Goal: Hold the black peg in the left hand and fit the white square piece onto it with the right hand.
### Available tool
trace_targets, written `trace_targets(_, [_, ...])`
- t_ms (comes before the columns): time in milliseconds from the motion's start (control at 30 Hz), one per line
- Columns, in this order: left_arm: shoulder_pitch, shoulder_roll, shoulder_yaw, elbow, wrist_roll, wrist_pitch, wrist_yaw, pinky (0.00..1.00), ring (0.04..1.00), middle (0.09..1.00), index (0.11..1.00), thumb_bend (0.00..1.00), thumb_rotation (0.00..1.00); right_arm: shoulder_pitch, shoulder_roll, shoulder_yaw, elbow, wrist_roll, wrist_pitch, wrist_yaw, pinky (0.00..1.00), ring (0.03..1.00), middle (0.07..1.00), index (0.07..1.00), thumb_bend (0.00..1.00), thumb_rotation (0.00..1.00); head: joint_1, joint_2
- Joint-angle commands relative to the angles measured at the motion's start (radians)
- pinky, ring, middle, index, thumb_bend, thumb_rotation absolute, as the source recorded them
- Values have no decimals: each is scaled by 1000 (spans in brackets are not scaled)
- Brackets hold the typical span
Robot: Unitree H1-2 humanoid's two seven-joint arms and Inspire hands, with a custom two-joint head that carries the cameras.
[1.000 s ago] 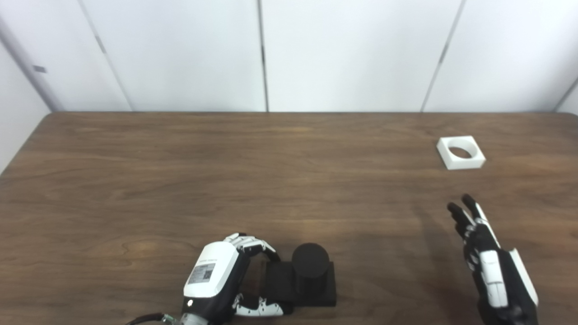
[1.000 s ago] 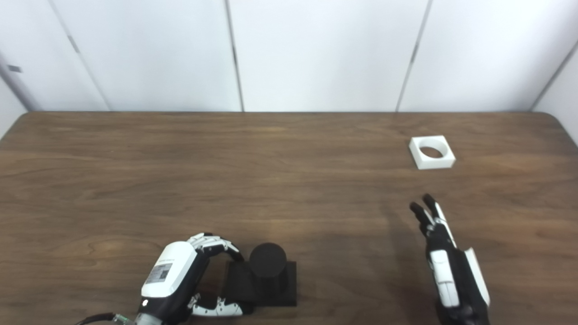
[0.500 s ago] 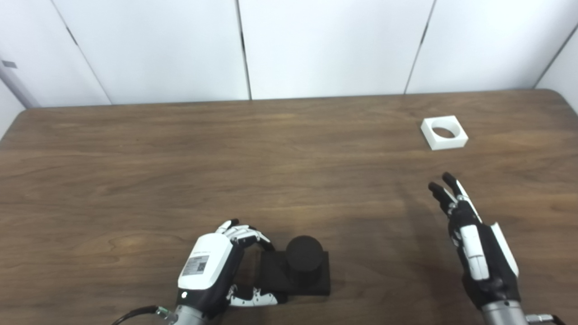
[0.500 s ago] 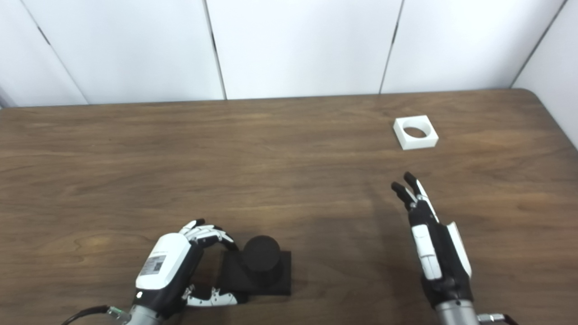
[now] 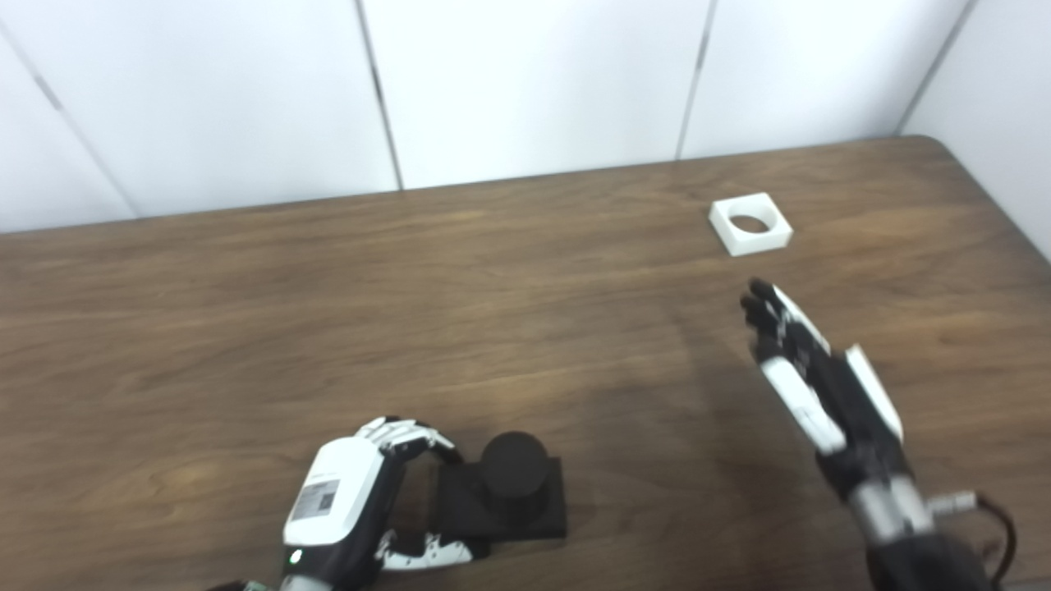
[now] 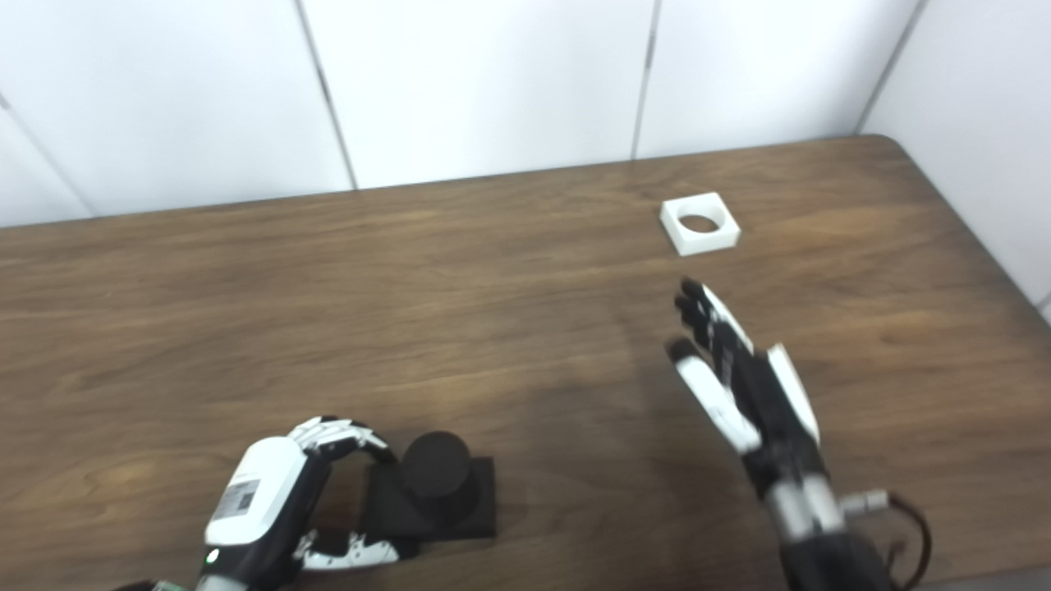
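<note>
Black peg point(image 5: 513, 464) stands upright on its square black base point(image 5: 502, 509) near the front edge of the wide brown wooden desk point(image 5: 328, 312), toward the left of centre. White wall panels point(image 5: 525, 82) rise behind the far edge of the desk, and another white wall closes in at the right corner.

Of the two hands, the right hand point(image 5: 809, 373) is raised over the right part of the desk, its fingers point(image 5: 764, 308) straight and spread apart, pointing away toward the far side; it holds nothing. A dark cable point(image 5: 998, 525) loops out beside its wrist at the bottom right.

At the bottom left, the left hand point(image 5: 361, 501) is curled around the left side of the black base, with the fingers point(image 5: 406, 431) bent over the far left corner and the thumb point(image 5: 427, 554) lying along the near edge; it looks closed on the base, touching it at both places, with the base flat on the desk.

Smallest of all, the white square piece point(image 5: 750, 224) with its round hole lies flat on the far right of the desk, beyond the right hand's fingertips and clearly apart from them, well away from the peg
</note>
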State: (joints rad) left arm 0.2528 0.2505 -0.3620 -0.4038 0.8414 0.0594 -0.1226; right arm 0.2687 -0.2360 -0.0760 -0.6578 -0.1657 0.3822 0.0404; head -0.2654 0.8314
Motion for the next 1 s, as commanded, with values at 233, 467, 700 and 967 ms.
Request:
trace_targets(233, [4,7,-5,33,-8,0,-48,850,771,704,484,521,48,-228,-223,-85,37,-98,86,112,819,873,885,877,682,307,-17,-9])
trace_targets(467, [8,2,-9,31,8,-6,-43,832,762,698,484,521,48,-384,-361,-36,181,-205,84,188,809,862,870,843,846,153,-58,-17])
trace_targets(700, [10,2,-8,31,12,-16,-38,828,763,698,484,521,48,-557,-416,40,415,-293,71,223,851,904,898,828,880,143,-99,-34])
trace_targets(967, [19,-3,0,18,2,-9,-50,829,769,704,484,521,47,-705,-453,145,666,-364,-15,219,838,912,902,820,871,124,-110,-46])
